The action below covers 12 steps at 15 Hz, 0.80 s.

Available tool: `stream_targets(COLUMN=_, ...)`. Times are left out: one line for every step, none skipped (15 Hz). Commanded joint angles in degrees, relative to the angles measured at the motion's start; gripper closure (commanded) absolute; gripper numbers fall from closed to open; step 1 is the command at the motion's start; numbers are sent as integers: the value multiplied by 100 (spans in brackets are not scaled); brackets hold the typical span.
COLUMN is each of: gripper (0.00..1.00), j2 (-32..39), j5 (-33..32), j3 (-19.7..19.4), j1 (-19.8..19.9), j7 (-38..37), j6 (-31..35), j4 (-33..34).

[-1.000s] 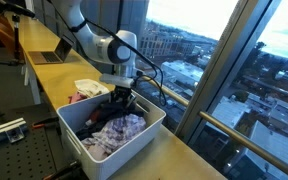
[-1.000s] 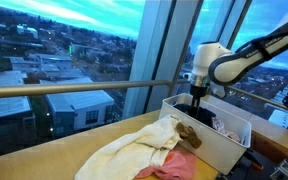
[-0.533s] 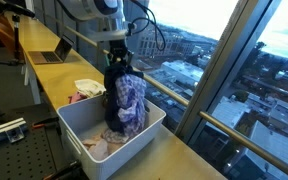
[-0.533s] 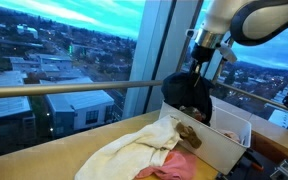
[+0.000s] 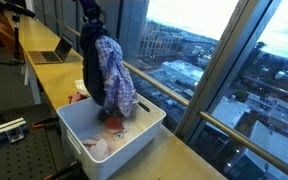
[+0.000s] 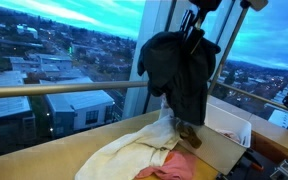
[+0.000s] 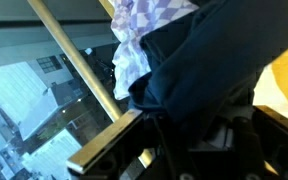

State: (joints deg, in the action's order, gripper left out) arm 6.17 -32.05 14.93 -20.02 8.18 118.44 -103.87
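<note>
One pincer (image 5: 91, 20) is clenched on the top of a dark garment (image 5: 91, 62), which hangs full length above one white bin (image 5: 134, 138). Its lower end reaches about the level of the rim, and whether it touches the clothes below cannot be told. A second hanging piece, a blue-and-white checked cloth (image 5: 115, 72), clings to the side of the dark garment. At least two more pieces lie in the bin: a reddish piece (image 5: 112, 122) and a pale piece (image 5: 96, 147). The bin stands on the yellow surface (image 5: 179, 160) beside the window, and one laptop (image 5: 52, 56) sits farther along it. In an exterior view the dark garment (image 6: 179, 70) hides the checked cloth altogether. That view shows two cloths outside the bin, a cream cloth (image 6: 129, 152) spread on the surface and a pink cloth (image 6: 174, 168) touching it. It also shows a brown piece (image 6: 189, 134) draped on the bin's wall. The wrist view shows both hanging pieces close up against a brass-coloured rail (image 7: 69, 55), with the pincer's tips buried in fabric.
</note>
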Motion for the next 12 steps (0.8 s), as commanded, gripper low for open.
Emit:
stream_targets(gripper=98, j2=635, j5=-304, j3=449, j1=-520, j7=-279, j6=-902, j4=1120)
stream_targets(gripper=98, j2=816, j5=-385, j3=516, j1=-655, j7=-356, j6=-1038, j4=1322)
stream_targets(gripper=98, j2=923, j5=-401, j3=546, j1=-750, j7=-342, j6=-1153, j4=1469)
stream_targets(gripper=98, j2=1083, j5=-420, j3=535, j1=-820, j7=-360, j6=-1171, j4=1563)
stream_targets(gripper=98, j2=1191, j5=-378, j3=523, j1=-877, j7=-316, j6=-1207, j4=1674)
stream_targets(gripper=98, j2=1350, j5=-380, j3=486, j1=-935, j7=-321, j6=-1169, j4=1754)
stream_targets(gripper=98, j2=1492, j5=-365, j3=459, j1=-979, j7=-308, j6=-1160, j4=1858)
stream_targets(gripper=98, j2=1595, j5=-348, j3=438, j1=-1008, j7=-289, j6=-1165, j4=1943)
stream_targets(gripper=98, j2=1729, j5=-367, j3=405, j1=-1043, j7=-301, j6=-1167, j4=2034)
stream_targets(gripper=98, j2=1810, j5=-354, j3=373, j1=-1052, j7=-283, j6=-1168, j4=2099)
stream_targets(gripper=98, j2=1874, j5=-321, j3=337, j1=-1036, j7=-270, j6=-1147, j4=2138)
stream_targets(gripper=98, j2=1899, j5=-274, j3=298, j1=-989, j7=-256, j6=-1100, j4=2116)
